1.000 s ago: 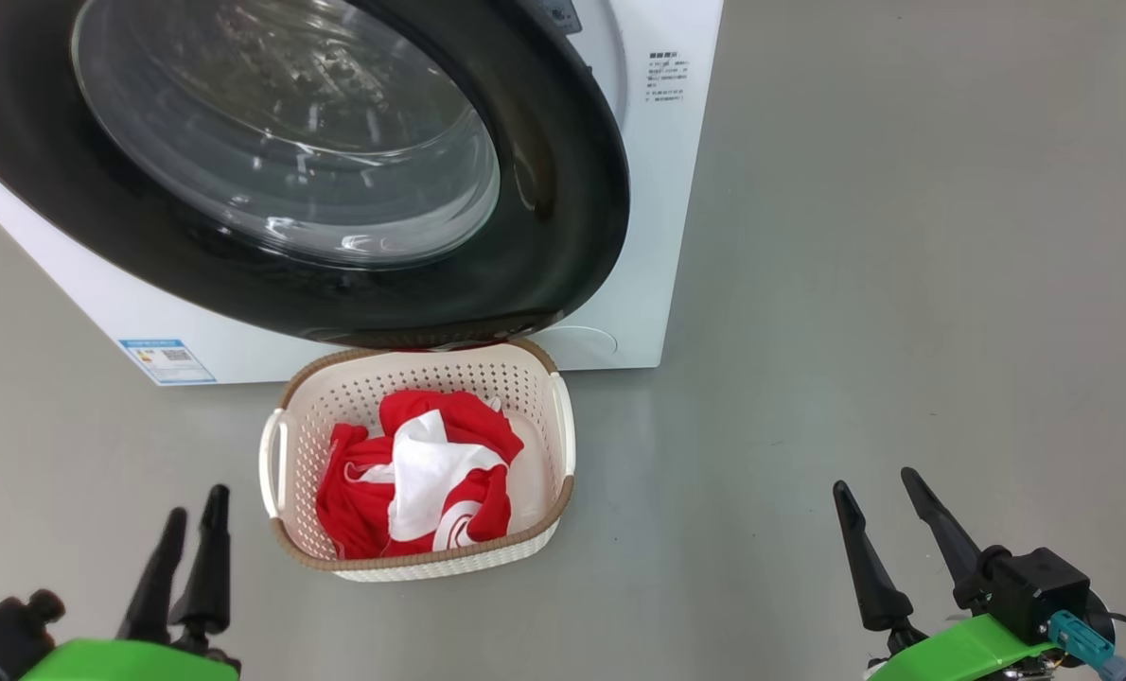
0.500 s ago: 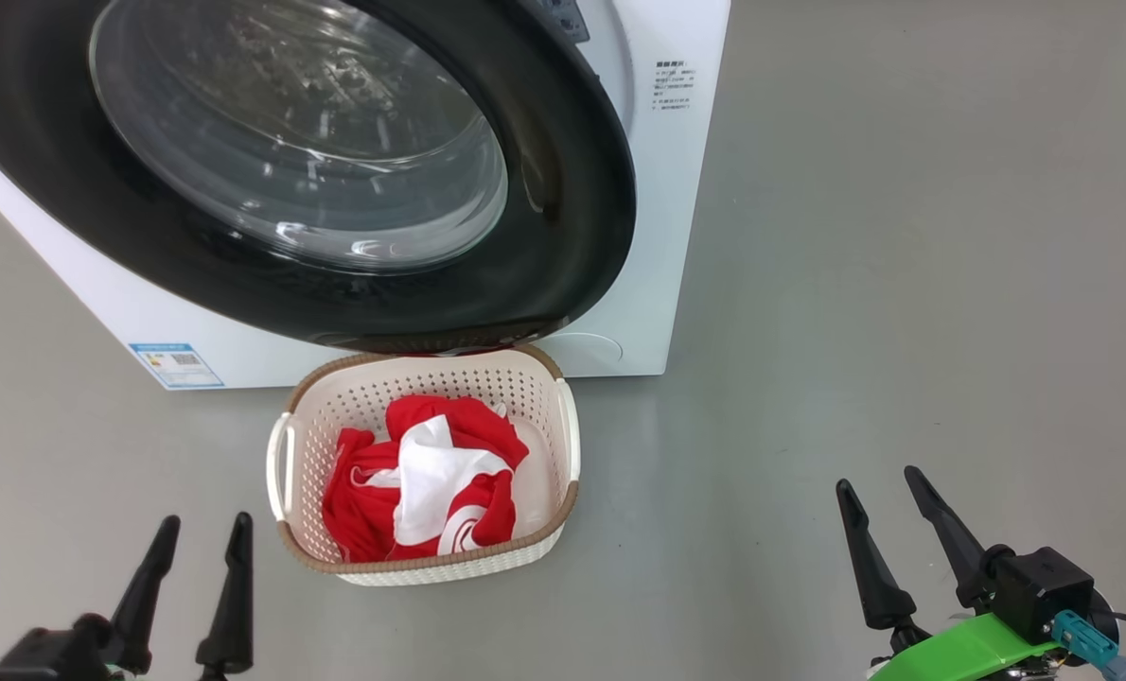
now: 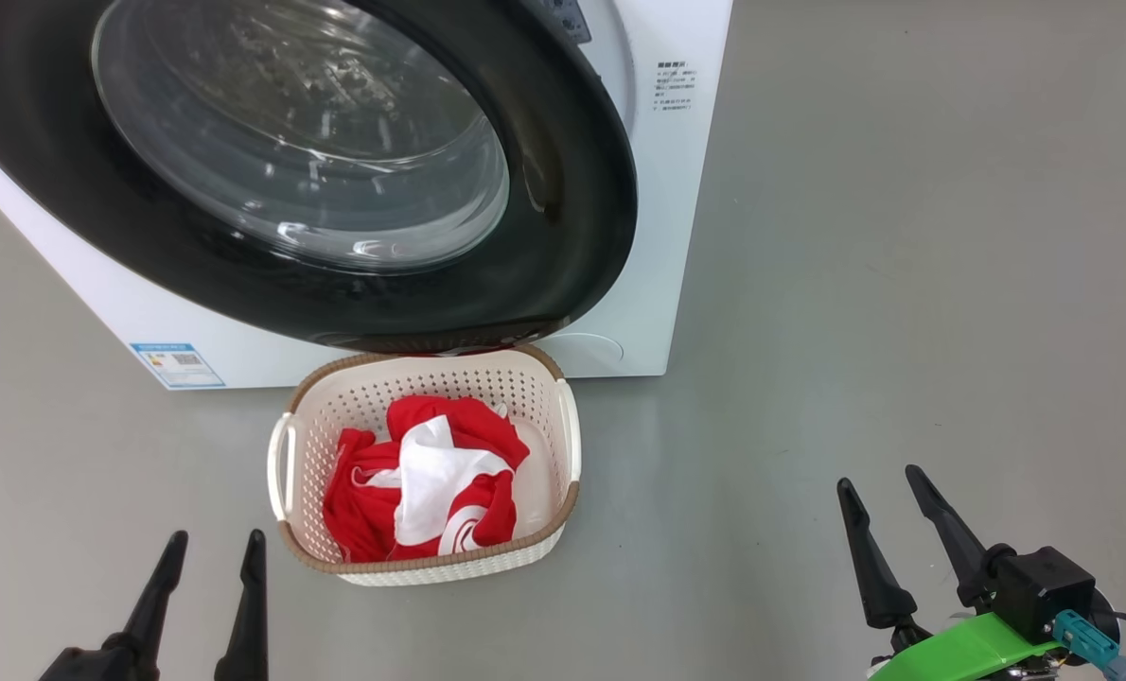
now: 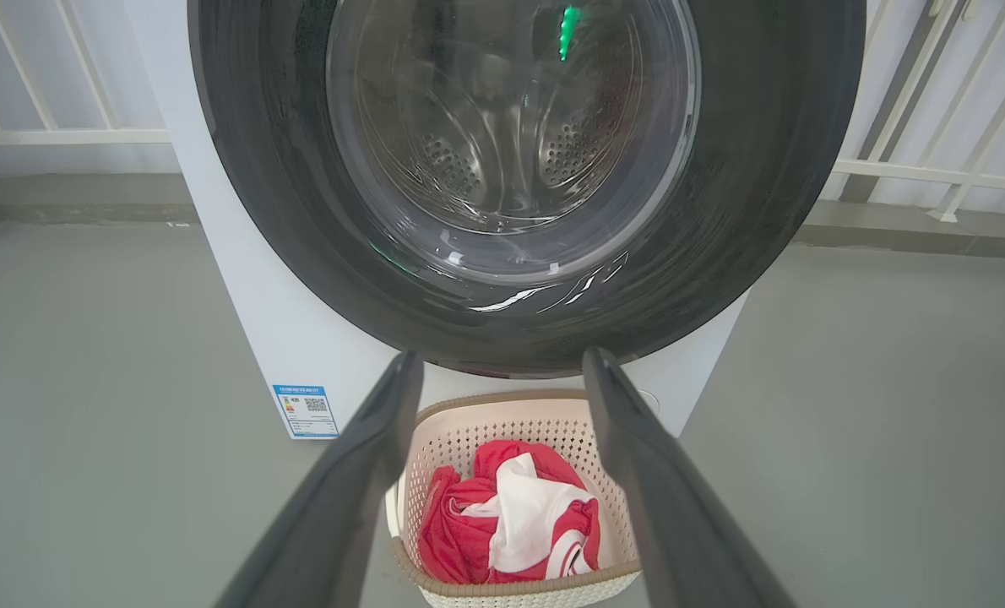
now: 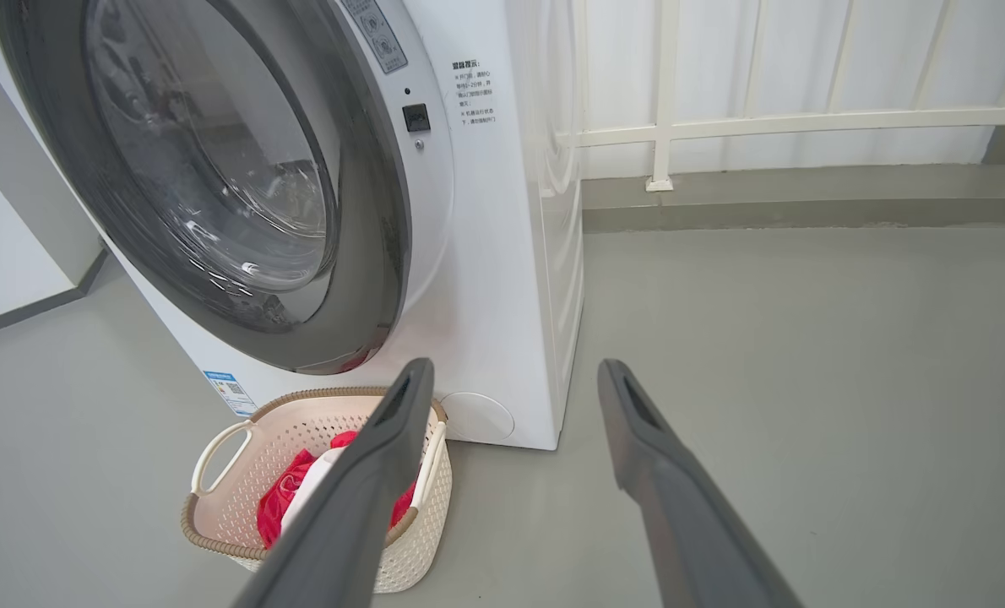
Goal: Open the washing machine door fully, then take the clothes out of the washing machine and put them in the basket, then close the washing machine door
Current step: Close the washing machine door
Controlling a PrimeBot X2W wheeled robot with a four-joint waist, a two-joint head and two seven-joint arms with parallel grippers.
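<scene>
The white washing machine (image 3: 662, 236) stands at the back, and its round black-rimmed door (image 3: 563, 218) stands ajar at the front, glass bowl facing me. Through the glass in the left wrist view the steel drum (image 4: 502, 143) shows no red fabric. Just below the door sits the cream basket (image 3: 563, 445) on the floor, holding the red and white clothes (image 3: 431, 482). My left gripper (image 3: 215, 547) is open, low at the left of the basket, apart from it. Over bare floor at the lower right, my right gripper (image 3: 882, 480) is open with nothing between its fingers.
Grey floor (image 3: 904, 284) spreads wide to the right of the machine. A white railing (image 5: 764, 127) and a low kerb run along the back wall. A blue label (image 3: 177, 363) marks the machine's lower left front.
My left gripper has drawn back toward the bottom edge and turned, its fingers still open. The head camera shifted slightly. Basket, clothes and right gripper stay put.
</scene>
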